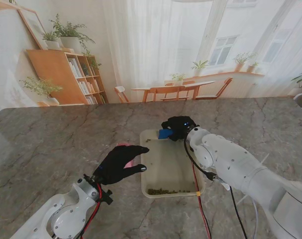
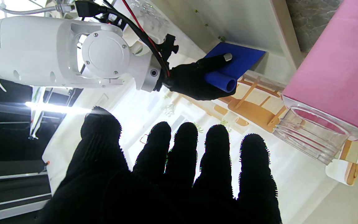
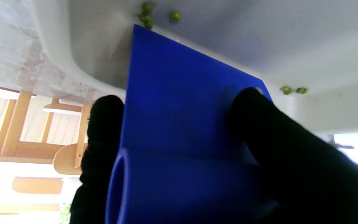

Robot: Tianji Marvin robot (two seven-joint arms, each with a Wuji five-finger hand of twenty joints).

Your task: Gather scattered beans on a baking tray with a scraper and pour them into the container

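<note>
A cream baking tray (image 1: 170, 164) lies in the middle of the marble table. Green beans (image 1: 163, 190) are heaped along its near wall, and a few more (image 1: 148, 141) sit at its far left corner. My right hand (image 1: 178, 127) is shut on a blue scraper (image 1: 165, 133) at the tray's far end. The scraper's blade (image 3: 182, 93) rests on the tray floor beside loose beans (image 3: 148, 14). My left hand (image 1: 120, 163) hovers open at the tray's left rim, fingers (image 2: 182, 149) spread. A pink container (image 2: 331, 74) with a clear mouth lies apart from them and mostly hidden (image 1: 124, 145) in the stand view.
Red and black cables (image 1: 196, 186) run along my right arm (image 1: 230, 159) and over the tray's right rim. The marble table (image 1: 56, 144) stretches wide to the left and the right of the tray.
</note>
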